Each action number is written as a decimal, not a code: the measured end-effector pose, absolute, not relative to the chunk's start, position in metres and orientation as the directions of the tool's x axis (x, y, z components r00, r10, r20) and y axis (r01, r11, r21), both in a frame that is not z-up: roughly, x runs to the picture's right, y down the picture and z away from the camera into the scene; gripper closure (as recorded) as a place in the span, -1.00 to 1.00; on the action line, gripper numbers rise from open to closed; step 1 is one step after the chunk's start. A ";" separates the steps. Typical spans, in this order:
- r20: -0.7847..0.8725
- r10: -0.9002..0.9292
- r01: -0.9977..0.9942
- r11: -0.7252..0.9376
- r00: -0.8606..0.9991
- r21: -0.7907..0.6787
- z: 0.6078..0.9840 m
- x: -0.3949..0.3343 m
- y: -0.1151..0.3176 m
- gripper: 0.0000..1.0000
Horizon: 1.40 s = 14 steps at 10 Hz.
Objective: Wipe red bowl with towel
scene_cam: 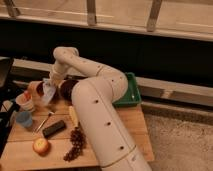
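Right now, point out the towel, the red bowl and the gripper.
towel [48, 95]: camera view, middle of the hanging cloth.
red bowl [24, 102]: camera view, lighter rim.
gripper [50, 86]: camera view, fingertips, at the towel's top.

Claw [50, 84] clamped on towel [48, 95], beside red bowl [35, 88], wooden table [20, 149]
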State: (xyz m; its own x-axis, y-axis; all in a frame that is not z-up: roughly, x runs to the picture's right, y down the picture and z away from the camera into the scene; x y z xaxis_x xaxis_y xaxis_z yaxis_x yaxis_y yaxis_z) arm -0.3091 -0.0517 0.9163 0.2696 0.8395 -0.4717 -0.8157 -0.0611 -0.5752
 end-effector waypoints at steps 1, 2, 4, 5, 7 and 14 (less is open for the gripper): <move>-0.463 0.844 -0.818 -0.052 0.270 -0.573 0.920 -0.313 -0.062 1.00; -0.454 0.847 -0.817 -0.041 0.278 -0.575 0.924 -0.319 -0.069 1.00; -0.437 0.847 -0.808 -0.014 0.303 -0.589 0.929 -0.336 -0.078 1.00; -0.425 0.848 -0.793 -0.008 0.318 -0.609 0.930 -0.347 -0.079 1.00; -0.417 0.840 -0.769 0.000 0.346 -0.639 0.926 -0.366 -0.072 1.00; -0.420 0.808 -0.768 0.061 0.413 -0.638 0.878 -0.336 -0.035 1.00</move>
